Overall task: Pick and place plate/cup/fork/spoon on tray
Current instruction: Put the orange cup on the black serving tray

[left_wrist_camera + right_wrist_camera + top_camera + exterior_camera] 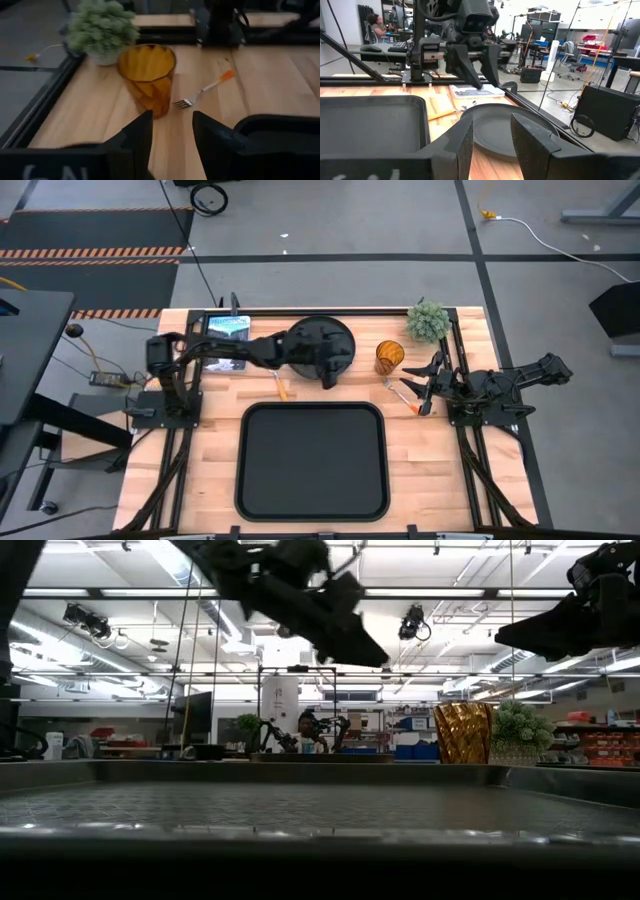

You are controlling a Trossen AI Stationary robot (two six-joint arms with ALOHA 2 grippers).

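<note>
The tray (311, 460) lies nearest the camera, bare, at the table's front middle. Behind it the plate (322, 343) rests flat on the wood, with the left gripper (328, 372) hanging over its front edge, fingers (470, 67) spread and pinching nothing. A spoon (281, 388) lies just left of it, between plate and tray. Right of the plate stands the cup (389, 357), upright, with the fork (202, 91) lying close beside it, tines toward the cup. The right gripper (428, 385) waits above the fork's end of the table, fingers apart and empty. A small plant (428, 321) sits at the back right corner.

The step looks to be taking the cup. To do it well, the left gripper should probably go on right to the cup so its fingers go around it, close firmly, lift level, and clear the tray's rim before lowering. Keep away from the spoon.
</note>
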